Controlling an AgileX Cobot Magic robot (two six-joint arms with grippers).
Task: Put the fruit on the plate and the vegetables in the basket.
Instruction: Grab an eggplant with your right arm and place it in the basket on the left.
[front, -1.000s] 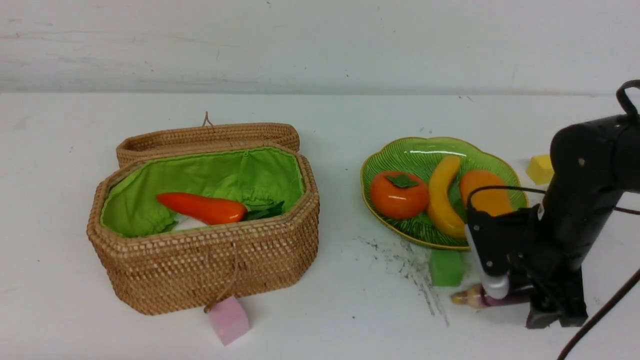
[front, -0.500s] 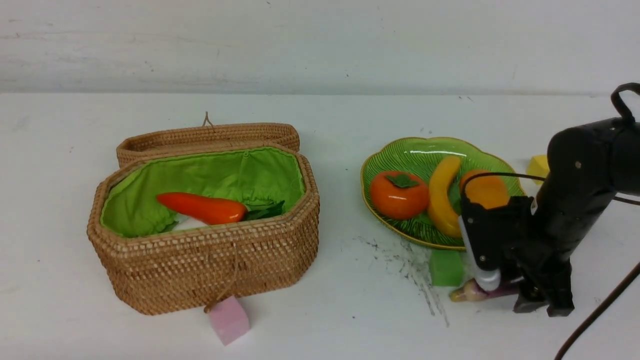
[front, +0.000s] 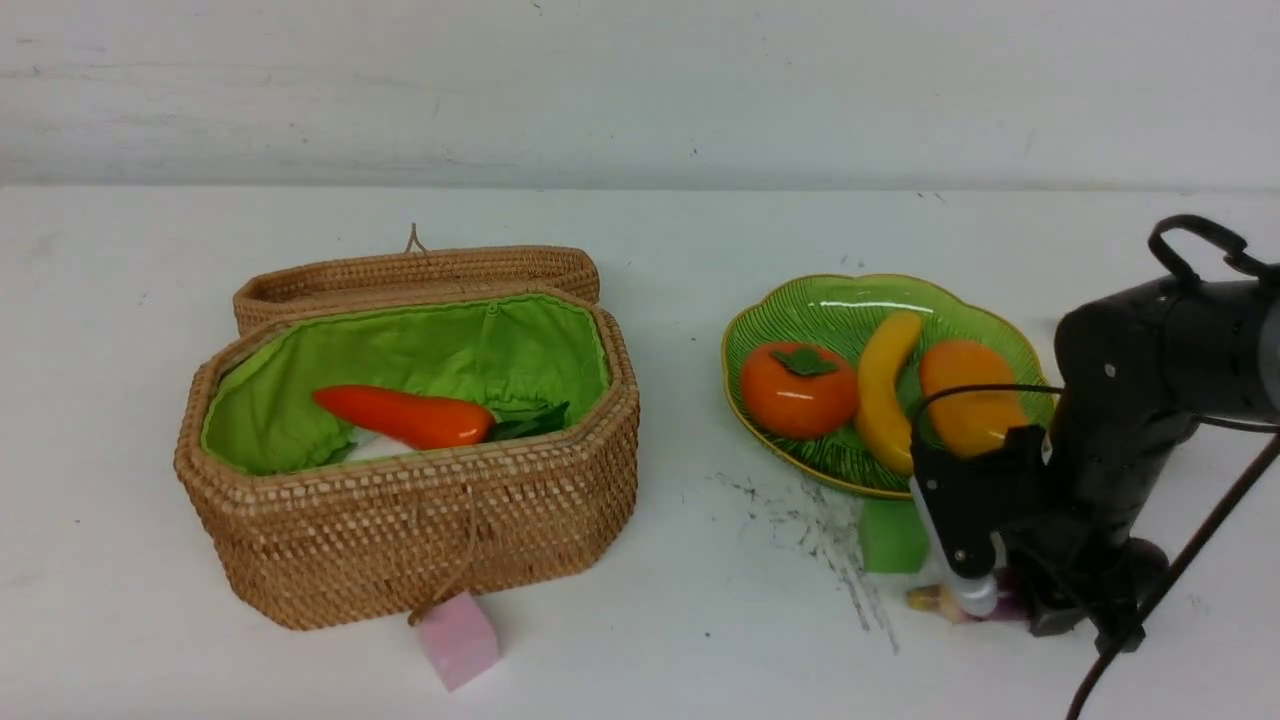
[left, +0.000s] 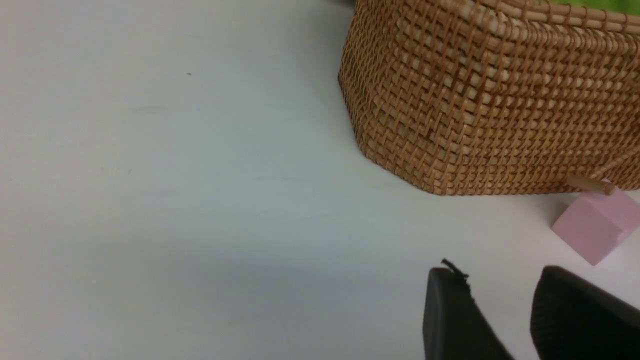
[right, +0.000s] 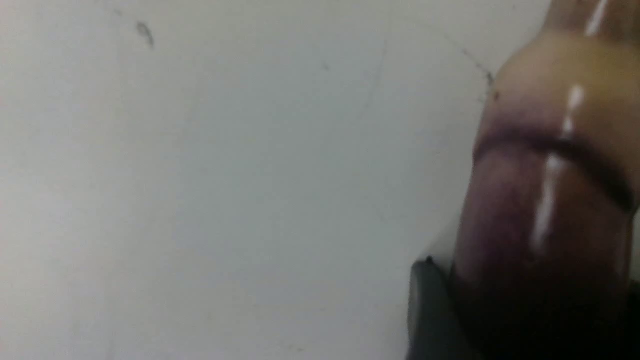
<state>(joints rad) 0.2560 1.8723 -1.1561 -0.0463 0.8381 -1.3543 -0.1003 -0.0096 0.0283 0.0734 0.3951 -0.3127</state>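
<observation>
One vegetable is left outside the basket, and our right gripper sits right over it: the purple eggplant lies on the white table between our fingers, at the right edge of the right wrist view. We see one dark finger against its flank there, but we cannot tell whether the jaws have closed firmly on it yet.

Its long axis runs across the front view, with the pale stem end pointing toward the basket side and the purple body hidden under the gripper; so the fingers straddle it across its width. A green foam cube stands just beside the stem end, between it and the green plate.

The wicker basket is well apart, over on our left. Our left gripper, its fingers slightly apart and empty, hangs near the basket's corner and a pink foam cube. We judge the carry across falls to the right arm.
</observation>
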